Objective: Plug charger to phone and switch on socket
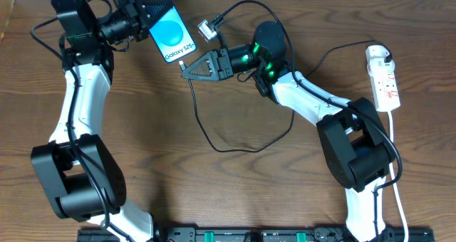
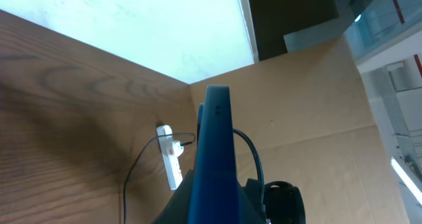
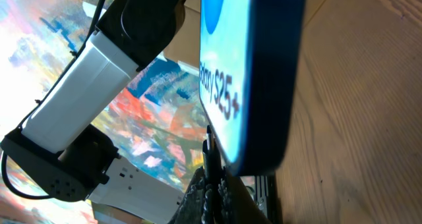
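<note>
- The power strip [image 1: 383,78] is lying at the table's [image 1: 235,199] right edge, well apart from both grippers. Its white cord [image 1: 396,178] is trailing down past the right arm's base.
- The charger [image 1: 206,30] is showing its white adapter on the power strip. Its black cable [image 1: 228,150] is looping across the wood between the two arms.
- The right arm's own links are stretching across the space between the phone and the power strip.
- The left arm is rising from its base at the near-left corner and reaching to the far-left part of the table.
- The left gripper [image 1: 146,16] is clamping the phone by its upper end and holding it tilted. The screen is facing the overhead camera and the lower edge is pointing toward the other gripper.
- The right arm is bending at the elbow and reaching leftward. The right gripper [image 1: 187,69] is pressing its fingers together on the cable's plug tip [image 3: 210,143].
- That tip is pointing at the phone's lower edge, just beside it. Whether they are touching cannot be told.
- The table is showing dark brown wood grain, and a black rail with green parts [image 1: 235,235] is running along its near edge.
- In the left wrist view, a brown panel [image 2: 310,99] and a bright white pane [image 2: 165,26] are standing behind the table. In the right wrist view, a colourful painted backdrop [image 3: 151,125] is filling the background.
</note>
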`<state>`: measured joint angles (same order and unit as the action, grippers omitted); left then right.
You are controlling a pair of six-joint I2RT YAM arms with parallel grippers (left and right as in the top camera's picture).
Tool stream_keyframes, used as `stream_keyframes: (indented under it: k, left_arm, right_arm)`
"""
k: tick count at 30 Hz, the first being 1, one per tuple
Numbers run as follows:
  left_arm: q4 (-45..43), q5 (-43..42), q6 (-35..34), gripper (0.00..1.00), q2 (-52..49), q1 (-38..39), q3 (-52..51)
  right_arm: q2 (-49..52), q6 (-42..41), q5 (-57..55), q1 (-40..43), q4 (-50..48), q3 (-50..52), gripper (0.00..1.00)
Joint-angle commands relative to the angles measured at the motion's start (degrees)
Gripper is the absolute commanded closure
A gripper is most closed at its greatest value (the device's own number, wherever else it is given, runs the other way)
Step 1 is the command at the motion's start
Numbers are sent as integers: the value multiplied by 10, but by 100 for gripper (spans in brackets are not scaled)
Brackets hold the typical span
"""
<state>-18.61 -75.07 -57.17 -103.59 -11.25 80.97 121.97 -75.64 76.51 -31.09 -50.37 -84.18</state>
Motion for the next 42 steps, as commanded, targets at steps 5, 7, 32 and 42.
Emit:
stream_keyframes:
  k: [5,7,32,42]
  left_arm:
    - [-5,-37,4,92,14,0,-1]
    - [-5,-44,6,93,14,0,-1]
    - [-5,-49,21,93,14,0,-1]
    - [-5,-55,12,93,14,0,-1]
  right_arm:
    - [-10,12,1,1,0,-3,98]
    - [-10,14,1,1,0,-3,98]
    - [-10,16,2,3,0,-3,98]
    - [-10,16,2,5,0,-3,99]
